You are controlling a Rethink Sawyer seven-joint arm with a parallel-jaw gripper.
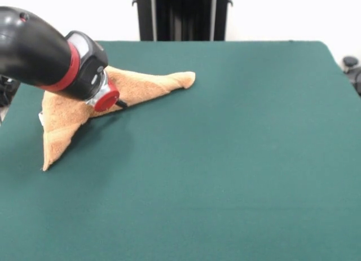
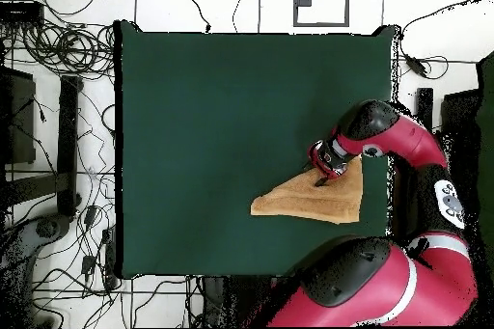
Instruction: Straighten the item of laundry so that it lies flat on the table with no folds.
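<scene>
The orange-tan towel [image 1: 148, 86] lies folded into a rough triangle at the left far part of the green table [image 1: 225, 159]. One point reaches right and another reaches toward the front. In the overhead view the towel [image 2: 307, 202] lies near the table's [image 2: 212, 132] right lower part. My gripper [image 1: 119, 104] comes in from the left on the red and black arm and sits low at the towel's inner folded edge, touching or just above it. It also shows in the overhead view [image 2: 320, 179] at the towel's upper edge. Its state is hidden by the wrist.
The black pedestal [image 1: 181, 16] stands at the far side. The arm's bulky red body [image 2: 386, 282] overhangs the table's lower right corner. Cables [image 2: 58, 45] lie on the floor around the table. A black object [image 1: 352, 69] sits off the right edge.
</scene>
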